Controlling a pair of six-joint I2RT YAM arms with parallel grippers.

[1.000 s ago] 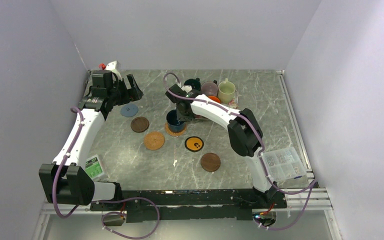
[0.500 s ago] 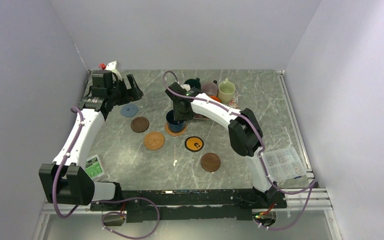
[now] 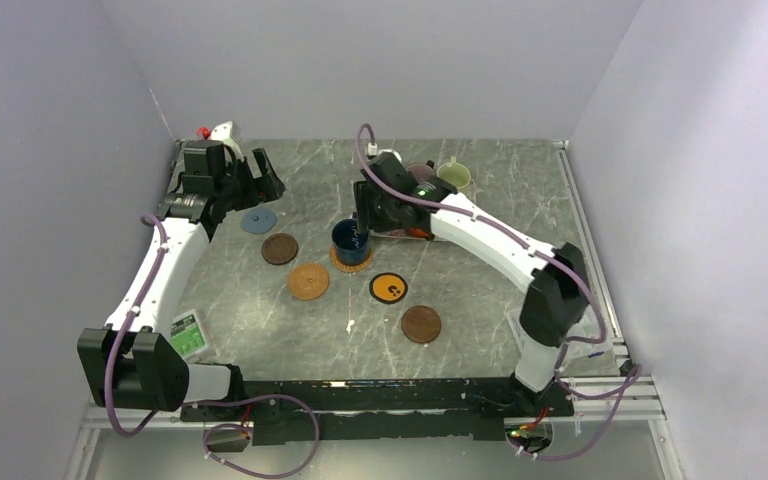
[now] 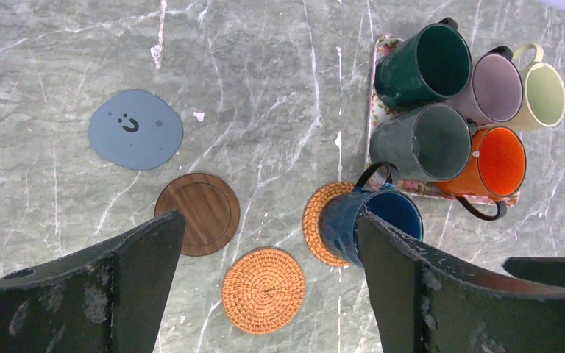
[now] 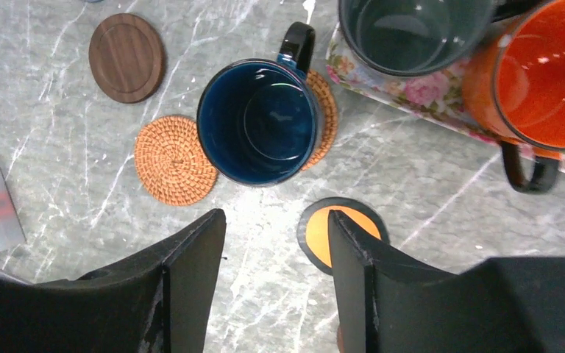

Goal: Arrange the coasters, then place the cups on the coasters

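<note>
Operator: Tools first?

Inspector: Your right gripper point(image 5: 276, 217) hangs with its fingers spread and nothing between them, just at 6 o'clock of the navy cup point(image 5: 257, 121) in its wrist view. Your left gripper point(image 4: 268, 220) is spread wide and empty, up at 10 o'clock of the table point(image 3: 480, 300) in the overhead view.

Operator: What could go wrong?

Inspector: Two hazards, in my judgement. First, your right fingers are close to the navy cup's rim. Pull away low or sideways and you could clip it, and the woven coaster point(image 5: 327, 110) beneath looks light enough to slide with it. Second, the other five cups stand packed together on the floral mat point(image 5: 419, 92), at 1 o'clock of the navy cup overhead. The dark grey cup point(image 4: 423, 143) and orange cup point(image 4: 496, 162) appear to touch, so fingers going round one may shove its neighbour.

Operator: And the cup itself?

Inspector: Upright, empty, glossy inside, handle pointing toward the mat. It stands on the woven coaster, which shows only along one side; whether it is centred I cannot tell. The second woven coaster point(image 5: 173, 159) lies just beside it, at 8 o'clock in the right wrist view, bare.
</note>
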